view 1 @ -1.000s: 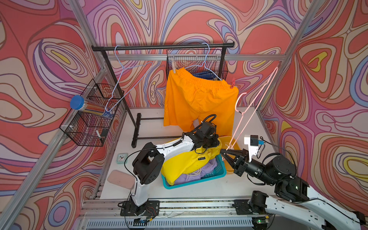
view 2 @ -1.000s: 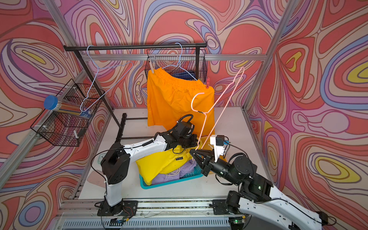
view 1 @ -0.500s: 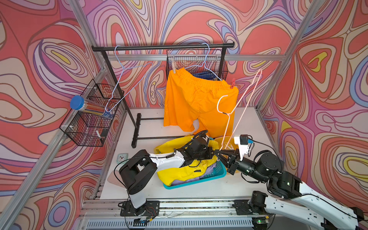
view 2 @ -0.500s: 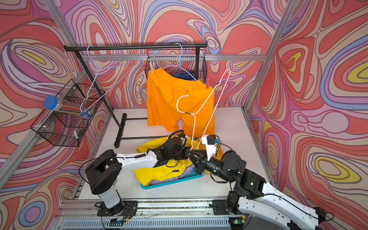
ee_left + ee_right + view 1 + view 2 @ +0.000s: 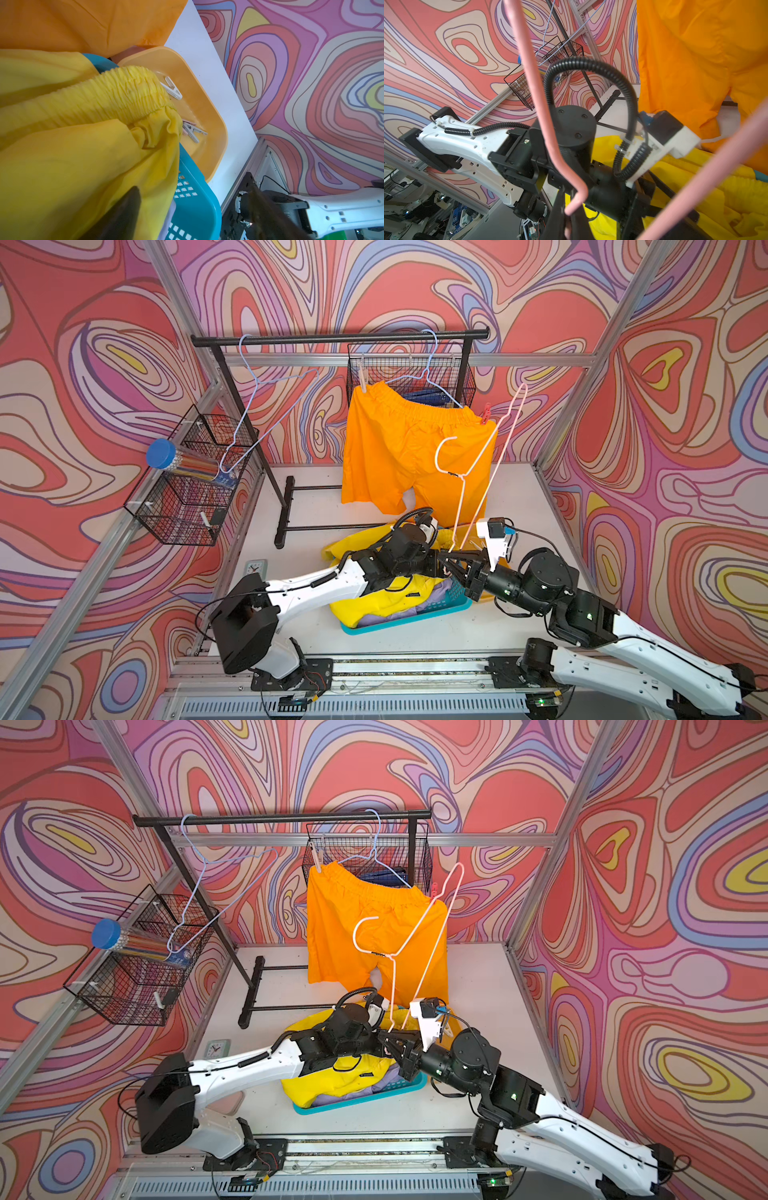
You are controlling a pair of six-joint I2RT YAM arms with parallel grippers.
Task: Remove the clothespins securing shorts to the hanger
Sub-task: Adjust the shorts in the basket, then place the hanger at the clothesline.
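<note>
My left gripper (image 5: 193, 209) stands open over the teal basket (image 5: 399, 622), its jaws wide apart and empty. The yellow shorts (image 5: 83, 124) lie loose across the basket, on top of the lilac shorts (image 5: 440, 593). My right gripper (image 5: 569, 220) is shut on the bare pink hanger (image 5: 478, 472), which stands up in front of the orange shorts (image 5: 407, 448). Those hang from a pale blue hanger (image 5: 432, 364) on the rack, pinned by a beige clothespin (image 5: 362, 379) and a red clothespin (image 5: 486, 412). Loose clothespins (image 5: 171, 87) lie in the orange tray (image 5: 207, 145).
The black rack (image 5: 332, 337) and its foot (image 5: 284, 510) stand at the back, with a wire basket (image 5: 411, 373) behind it. An empty pale blue hanger (image 5: 257, 406) hangs at the left. Wall wire baskets (image 5: 187, 497) hold a blue-lidded tube (image 5: 162, 452). A small clock (image 5: 254, 567) lies nearby.
My left gripper rose a little and opened, letting go of the yellow shorts. My right arm carried the pink hanger leftward, toward the left gripper.
</note>
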